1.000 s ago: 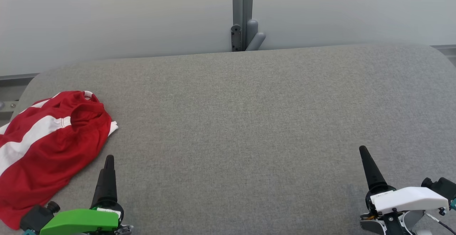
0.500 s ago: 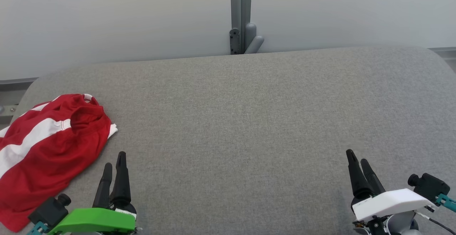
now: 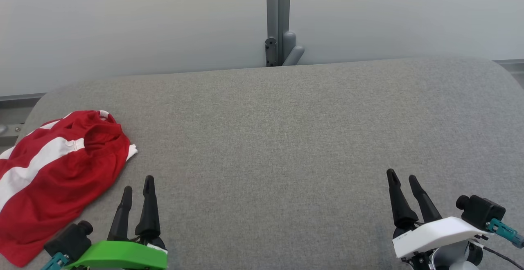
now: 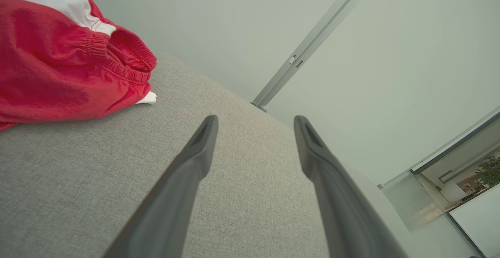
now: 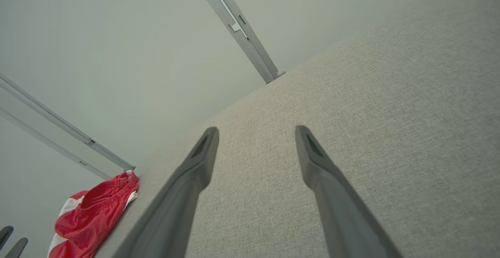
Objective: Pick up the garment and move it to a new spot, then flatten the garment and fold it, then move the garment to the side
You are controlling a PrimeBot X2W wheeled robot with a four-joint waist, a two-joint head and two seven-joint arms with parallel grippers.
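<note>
Reaching for the one garment point(image 3: 57, 176), you'll want the left fingers point(image 3: 148, 196): it lies crumpled at the desk's point(image 3: 286, 139) left end, just left of them, its long axis running from near-left to far-right. The right fingers point(image 3: 396, 192) are well apart from it. Both pairs stand wide open, holding nothing.

The garment point(image 3: 57, 184) runs off the left edge — its leftmost part unseen.
</note>
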